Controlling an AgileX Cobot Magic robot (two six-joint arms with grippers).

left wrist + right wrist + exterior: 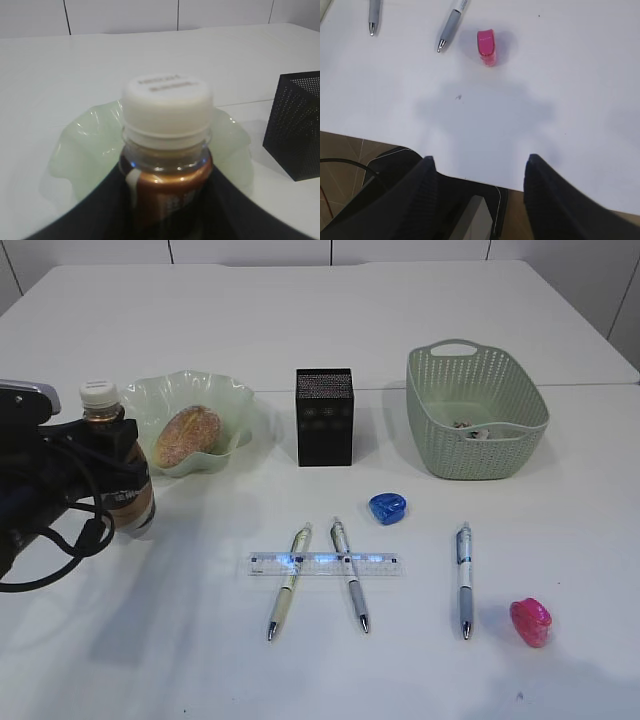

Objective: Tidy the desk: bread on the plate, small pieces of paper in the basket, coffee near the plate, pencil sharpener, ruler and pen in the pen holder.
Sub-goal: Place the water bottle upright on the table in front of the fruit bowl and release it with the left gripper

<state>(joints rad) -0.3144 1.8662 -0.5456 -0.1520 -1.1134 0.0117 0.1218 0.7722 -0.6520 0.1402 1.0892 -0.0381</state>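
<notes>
White desk, seam across the far part, pale panelled wall behind. Left tool pinching coffee upright beside plate. Right tool spread over desk's near edge, brown floor below.

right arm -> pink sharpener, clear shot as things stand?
Probably yes. The right end effector hangs open and empty over the desk edge, with only bare surface between it and the pink sharpener; the nearest pen lies off to the side.
</notes>
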